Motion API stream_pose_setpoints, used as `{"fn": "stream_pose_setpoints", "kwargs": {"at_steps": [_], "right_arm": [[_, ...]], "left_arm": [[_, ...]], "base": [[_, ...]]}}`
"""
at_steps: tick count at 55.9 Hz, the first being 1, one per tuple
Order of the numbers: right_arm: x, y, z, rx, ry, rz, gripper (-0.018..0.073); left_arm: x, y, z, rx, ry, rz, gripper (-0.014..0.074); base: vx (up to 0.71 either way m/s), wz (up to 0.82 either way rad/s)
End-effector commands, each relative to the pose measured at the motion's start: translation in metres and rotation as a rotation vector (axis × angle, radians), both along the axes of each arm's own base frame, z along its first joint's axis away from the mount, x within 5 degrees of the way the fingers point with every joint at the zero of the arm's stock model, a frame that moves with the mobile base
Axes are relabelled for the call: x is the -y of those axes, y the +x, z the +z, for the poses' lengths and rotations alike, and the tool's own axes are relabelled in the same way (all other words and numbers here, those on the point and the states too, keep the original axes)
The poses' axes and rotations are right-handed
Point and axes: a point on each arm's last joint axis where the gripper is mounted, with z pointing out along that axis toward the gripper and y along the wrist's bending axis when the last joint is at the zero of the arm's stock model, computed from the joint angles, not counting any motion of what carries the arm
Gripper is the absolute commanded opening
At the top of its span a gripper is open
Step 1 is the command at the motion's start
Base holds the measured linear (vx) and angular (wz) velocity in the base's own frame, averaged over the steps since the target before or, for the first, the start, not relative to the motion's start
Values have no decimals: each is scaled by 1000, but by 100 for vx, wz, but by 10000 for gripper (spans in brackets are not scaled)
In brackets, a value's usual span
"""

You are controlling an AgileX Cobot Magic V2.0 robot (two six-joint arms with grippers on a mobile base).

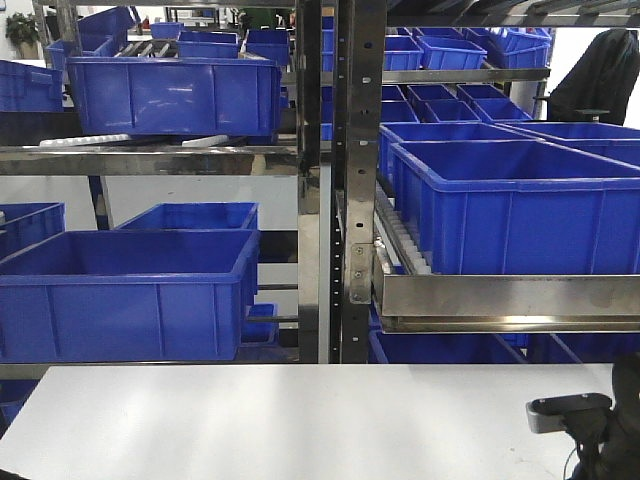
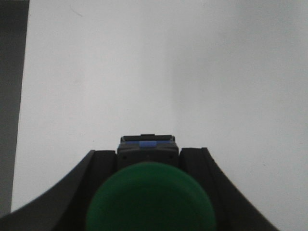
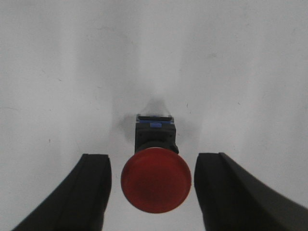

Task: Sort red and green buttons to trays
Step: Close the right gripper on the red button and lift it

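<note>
Green plastic fills the foot of the left wrist view. A push button with a round, domed green cap (image 2: 150,199) and a blocky grey-and-black body crossed by a blue strip sits in the left claw (image 2: 149,155). The claw's two black fingers (image 2: 103,173) press against either side of the body with no gap showing. The claw is closed down to the width of the switch and has hold of it. The cap faces back toward the wrist and the body points out past the fingertips, over a plain white tabletop (image 2: 168,72). Whether the button touches that surface cannot be told from this angle.

The right claw (image 3: 155,161) stands wide open and grips nothing. A second push button with a round red cap (image 3: 156,182) (same build: dark square body, blue label strip) lies on the white tabletop between the claw's black fingers (image 3: 94,187). It is centred in the opening, with bare white showing on both sides, so neither finger touches it. Its cap points back toward the wrist and its body reaches ahead of the fingertips, where a soft shadow falls beyond it.

In the front view, a grey-and-black piece of the right arm (image 1: 570,412) juts in at the table's lower right corner. Behind the table, deep blue plastic crates (image 1: 160,95) sit on steel racking (image 1: 340,180).
</note>
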Motion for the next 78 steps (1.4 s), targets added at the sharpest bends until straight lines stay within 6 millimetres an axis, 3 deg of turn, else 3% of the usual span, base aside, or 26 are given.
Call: {"fn": "stream_pose_setpoints", "kwargs": {"at_steps": [1,21,59,67,78], "right_arm": [[0,6,11,51,-2,8,457],[0,11,-18,-39,-3,7,457],[0,11,-33,-104,-5,-2,453],[0,10,-33,-116,-5,-4,403],[0,8,-33,-147,-8,-4,246]], "left_arm": [[1,6,21,120,-7,3,-6],[1,6,21,123,-7,3,-6],[1,7,22,141,-8,3,-6],[1,8,22,143,-8,3,-6],[1,8,22,145,-8,3,-6]], "base": [[0,0],[0,0],[0,0],[0,0],[0,0]]}}
